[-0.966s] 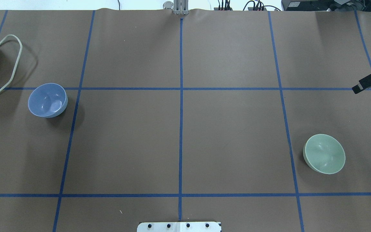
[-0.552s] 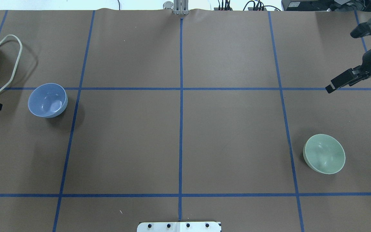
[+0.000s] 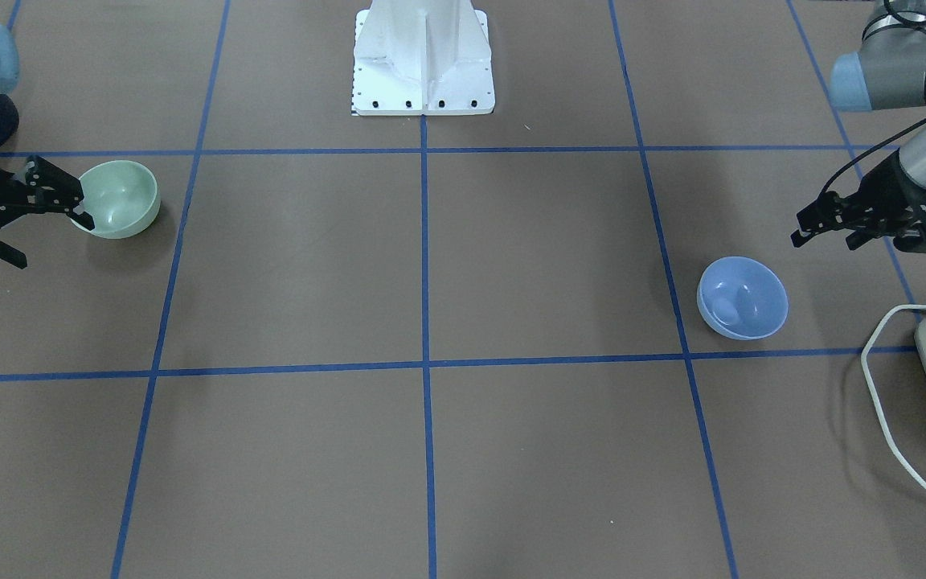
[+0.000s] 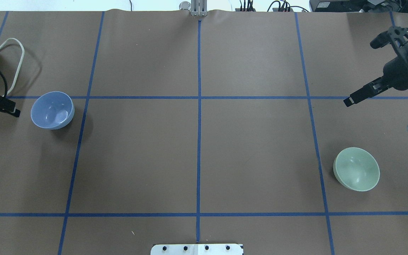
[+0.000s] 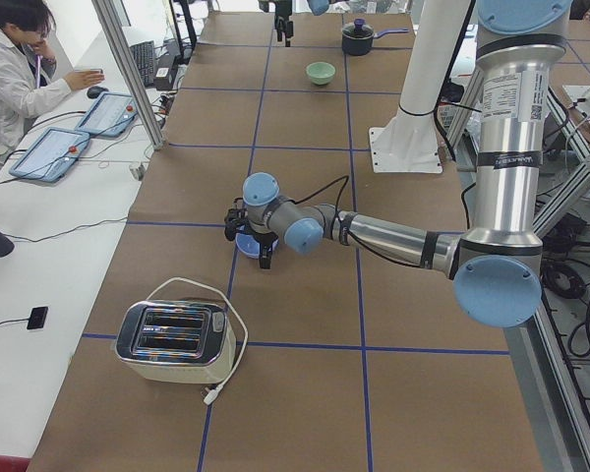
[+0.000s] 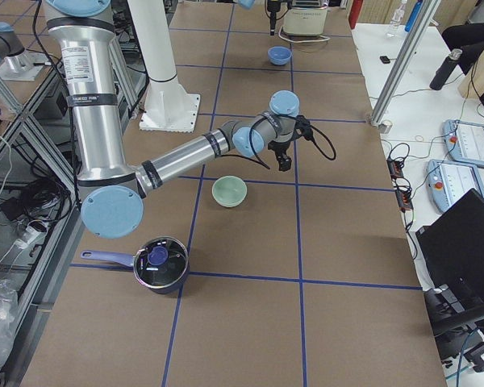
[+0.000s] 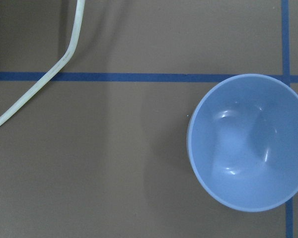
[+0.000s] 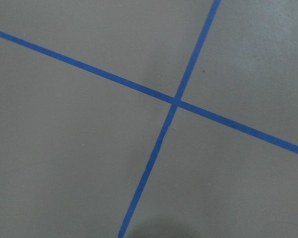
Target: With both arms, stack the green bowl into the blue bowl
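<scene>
**Operator:** What should I watch for on the right?

**Spotter:** Your right gripper [image 4: 363, 71] hangs empty with its fingers spread wide. The round, deep, mint-green plastic bowl [image 4: 356, 169] sits on the table on the base side of that gripper, apart from it. The right wrist view shows only blue tape lines (so you are not above the bowl). Come down before you line up and a finger may land on the rim, tipping the bowl or shoving it away.

**Operator:** And the left?

**Spotter:** Your left gripper [image 3: 823, 240] is empty too, and I read its fingers as apart. The round, deep, periwinkle-blue plastic bowl [image 4: 52, 110] rests just beside it, on the side toward the table's middle and off-centre in the left wrist view. The white cord [image 7: 44, 84] of the silver toaster [image 5: 177, 339] trails on the gripper's other side, so a wide swing could snag it.

**Operator:** The stacking itself?

**Spotter:** The bowls lie well apart, and they are glossy and look alike in size. A pinch on the rim could slip during the carry. An off-centre release would likely leave the green one tilted on the blue rim. Mind your arms crowding each other where they meet.
</scene>
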Tool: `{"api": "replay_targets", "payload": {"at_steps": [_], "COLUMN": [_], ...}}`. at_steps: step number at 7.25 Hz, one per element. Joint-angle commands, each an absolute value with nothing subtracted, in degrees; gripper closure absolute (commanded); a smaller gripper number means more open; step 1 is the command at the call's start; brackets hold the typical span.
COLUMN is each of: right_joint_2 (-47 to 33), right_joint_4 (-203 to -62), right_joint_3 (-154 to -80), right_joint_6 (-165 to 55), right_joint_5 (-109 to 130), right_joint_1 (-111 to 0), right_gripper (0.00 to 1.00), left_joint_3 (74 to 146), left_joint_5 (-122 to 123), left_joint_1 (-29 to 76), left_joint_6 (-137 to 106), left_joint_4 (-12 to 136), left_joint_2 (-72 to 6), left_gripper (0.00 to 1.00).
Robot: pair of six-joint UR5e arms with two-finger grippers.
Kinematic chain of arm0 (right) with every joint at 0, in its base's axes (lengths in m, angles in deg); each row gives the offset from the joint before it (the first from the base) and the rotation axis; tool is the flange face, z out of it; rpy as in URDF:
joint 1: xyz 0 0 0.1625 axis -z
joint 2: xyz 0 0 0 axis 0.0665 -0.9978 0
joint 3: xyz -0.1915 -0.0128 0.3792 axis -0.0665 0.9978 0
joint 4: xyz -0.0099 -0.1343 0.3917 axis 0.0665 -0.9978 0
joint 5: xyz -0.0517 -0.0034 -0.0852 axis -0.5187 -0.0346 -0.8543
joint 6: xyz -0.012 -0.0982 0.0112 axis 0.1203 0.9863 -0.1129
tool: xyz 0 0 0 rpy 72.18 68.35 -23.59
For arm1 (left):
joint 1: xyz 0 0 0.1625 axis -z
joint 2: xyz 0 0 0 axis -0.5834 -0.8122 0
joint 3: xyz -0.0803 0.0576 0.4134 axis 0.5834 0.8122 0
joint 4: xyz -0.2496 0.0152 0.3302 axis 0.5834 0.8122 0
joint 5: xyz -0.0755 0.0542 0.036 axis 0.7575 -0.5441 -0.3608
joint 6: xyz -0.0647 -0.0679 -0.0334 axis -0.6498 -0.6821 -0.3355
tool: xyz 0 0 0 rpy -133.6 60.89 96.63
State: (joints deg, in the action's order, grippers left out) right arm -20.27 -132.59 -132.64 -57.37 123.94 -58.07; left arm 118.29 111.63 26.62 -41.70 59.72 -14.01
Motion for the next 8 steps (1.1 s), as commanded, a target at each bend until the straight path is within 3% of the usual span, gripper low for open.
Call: {"api": "replay_targets", "payload": {"at_steps": [1, 3, 8], "right_joint_2": [-24.79, -33.93, -36.24], "right_joint_4": [-129.16, -115.66, -115.17], "right_joint_3": [-132.03, -130.9, -130.01], "right_joint_6": [-57.31, -57.66, -57.75], "right_joint_5": [121.31, 121.05, 121.4], "right_joint_1": [-55.78, -55.25, -54.46], "right_gripper": [0.0, 0.0, 0.0], "left_joint_3": [117.38, 115.8, 110.79], "left_joint_5": [108.57, 108.47, 108.9], "left_joint_1": [22.69, 22.49, 22.49], "left_joint_6": [-45.02, -44.59, -45.21], "left_joint_4": [59.85, 60.98, 64.07], "left_joint_2": [-16.07, -16.26, -19.85], "left_gripper": [0.01, 0.01, 0.07]}}
